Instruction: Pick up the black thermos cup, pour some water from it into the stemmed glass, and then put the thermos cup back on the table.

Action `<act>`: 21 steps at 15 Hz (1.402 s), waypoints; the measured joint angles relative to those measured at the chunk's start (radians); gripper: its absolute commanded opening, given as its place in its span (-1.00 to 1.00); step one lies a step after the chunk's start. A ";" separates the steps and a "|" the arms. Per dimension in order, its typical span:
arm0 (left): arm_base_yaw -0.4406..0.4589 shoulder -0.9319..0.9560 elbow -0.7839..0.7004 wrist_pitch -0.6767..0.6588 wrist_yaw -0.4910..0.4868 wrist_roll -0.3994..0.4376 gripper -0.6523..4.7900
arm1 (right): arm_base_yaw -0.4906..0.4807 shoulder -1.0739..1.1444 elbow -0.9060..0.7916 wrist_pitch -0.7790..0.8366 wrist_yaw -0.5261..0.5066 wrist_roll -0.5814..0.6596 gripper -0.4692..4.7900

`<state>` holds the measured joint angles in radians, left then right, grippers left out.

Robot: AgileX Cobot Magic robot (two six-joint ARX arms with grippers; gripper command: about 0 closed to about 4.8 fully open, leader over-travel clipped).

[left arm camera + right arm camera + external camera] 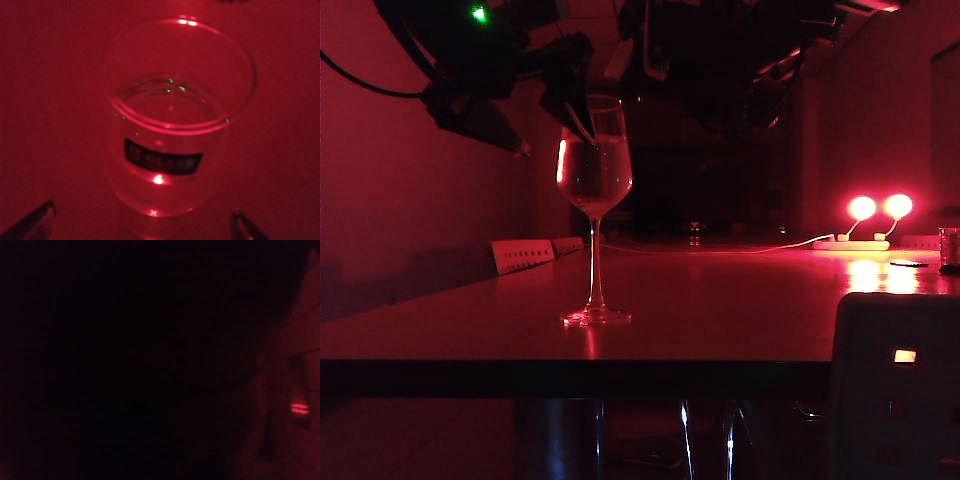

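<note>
The stemmed glass (595, 170) stands upright on the table (720, 310), left of the middle, with clear liquid in its bowl. My left gripper (570, 95) hangs at the glass's rim. In the left wrist view the glass (175, 115) lies just beyond that gripper (142, 219), which is open with its dark fingertips (45, 212) far apart and clear of the bowl. A black bulk I take for the black thermos cup (130, 360) fills the right wrist view, hiding the right gripper's jaws. The right arm (720, 60) is a dark mass above and right of the glass.
Two glowing bulbs (880, 208) stand on a power strip (850, 243) at the back right, with a small clear tumbler (948, 248) at the right edge. A dark chair back blocks the front right corner. Pale strips (523, 254) lie along the left wall.
</note>
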<state>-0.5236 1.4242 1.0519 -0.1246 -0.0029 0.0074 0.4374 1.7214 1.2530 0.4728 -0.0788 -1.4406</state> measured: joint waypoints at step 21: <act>0.000 0.000 0.000 0.000 -0.021 0.004 1.00 | 0.000 0.000 0.000 0.043 -0.054 -0.255 -0.26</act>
<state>-0.5236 1.4242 1.0519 -0.1246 -0.0235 0.0113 0.4374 1.7210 1.2530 0.5163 -0.1329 -1.6955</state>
